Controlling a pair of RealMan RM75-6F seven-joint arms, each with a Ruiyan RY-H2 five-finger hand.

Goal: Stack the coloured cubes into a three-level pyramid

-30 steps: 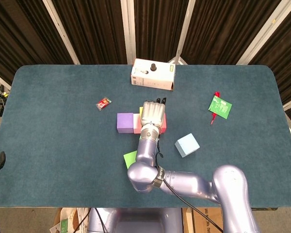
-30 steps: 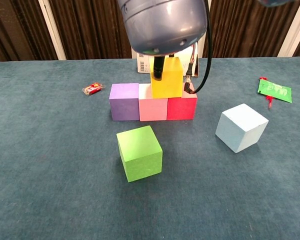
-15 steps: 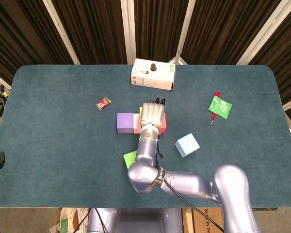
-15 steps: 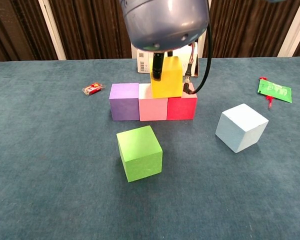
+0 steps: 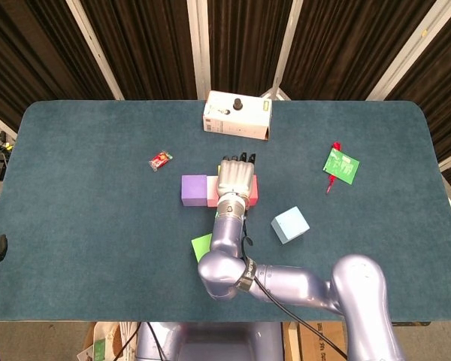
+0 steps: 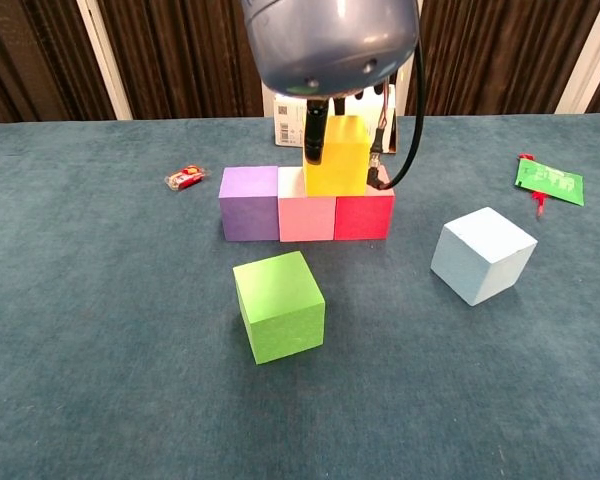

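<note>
— Yellow cube (image 6: 334, 156): where is it?

— On the second level, resting on the pink cube (image 6: 307, 217) and the red cube (image 6: 364, 213), straddling the seam between them. Those two stand in a row with the purple cube (image 6: 249, 203), all three touching side by side, the purple one at the left end.

— Which way does that row run?

— Its long axis lies left to right across the table (image 5: 83, 188), flat faces turned to the chest camera. The yellow cube sits square with the row, not twisted.

— And the right hand (image 5: 235, 177)?

— It is over the yellow cube. From the head view its back covers the cube, with dark fingertips (image 5: 243, 157) pointing away towards the white box (image 5: 237, 115) behind the row. In the chest view a dark finger (image 6: 314, 138) lies against the cube's left face. It appears to hold the cube.

— The left hand?

— Partly visible at the left edge of the head view.

— The other cubes?

— The green cube (image 6: 279, 305) stands alone in front of the row, nearer the robot, turned slightly askew. The light blue cube (image 6: 482, 254) sits to the front right of the row, rotated so a corner faces forward. Neither touches the row.

— Anything else?

— A small red wrapper (image 6: 185, 178) left of the row, and a green packet (image 6: 549, 181) well to its right.
</note>
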